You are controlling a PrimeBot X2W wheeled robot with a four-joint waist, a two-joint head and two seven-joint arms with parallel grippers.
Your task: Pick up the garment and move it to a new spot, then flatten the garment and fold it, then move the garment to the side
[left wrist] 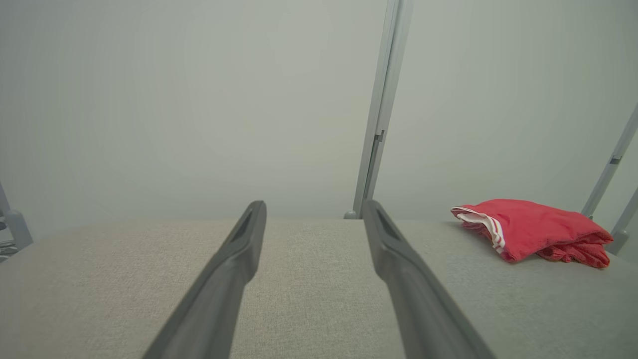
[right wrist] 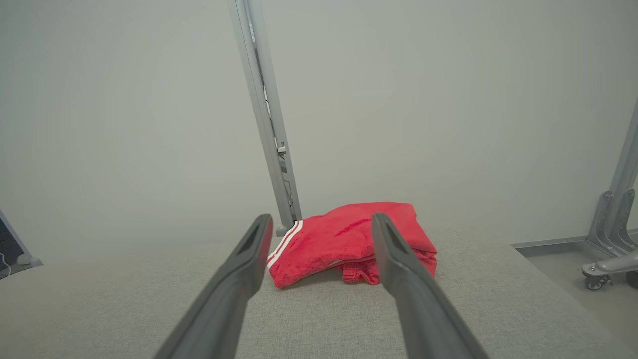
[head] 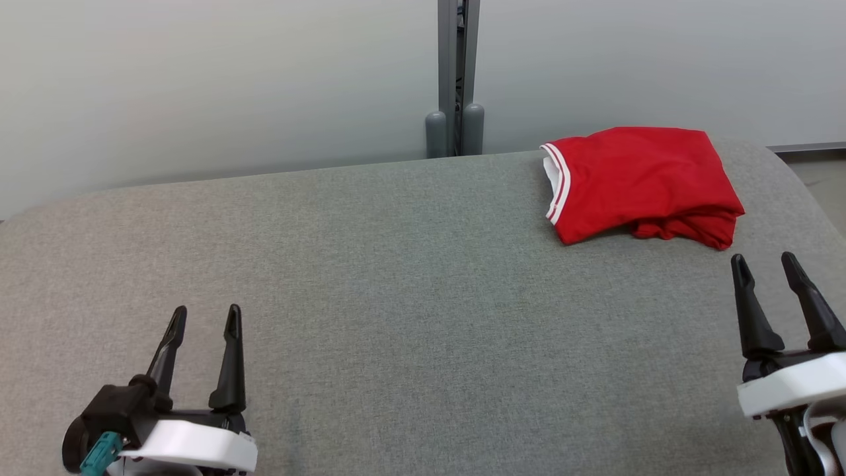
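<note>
my left fingers (head: 231, 357) stand apart over the near left of the grey fabric surface (head: 396, 277), with nothing between them. in the left wrist view the two dark fingers (left wrist: 234, 269) frame bare grey weave, and the garment (left wrist: 538, 227) sits off to the right, well apart from them.

my right fingers (head: 751, 317) are spread wide too, at the near right edge, and they hold nothing. the garment (head: 644, 182) lies ahead of them toward the far right of the surface, close to its back edge, with a strip of bare cloth between it and my tips.

it is a red piece folded into a compact bundle, lying flat. a white band with red stripes shows along its left side, and the lower right corner is bunched and rumpled.

in the right wrist view my fingers (right wrist: 239, 279) point almost straight at the garment (right wrist: 344, 239) - the right one crosses in front of its edge, though the head view shows a gap there.

behind the surface runs a pale wall (head: 198, 86) split by a grey upright post (head: 455, 79); a grey wheeled frame (right wrist: 605, 249) stands on the floor off to the right.
</note>
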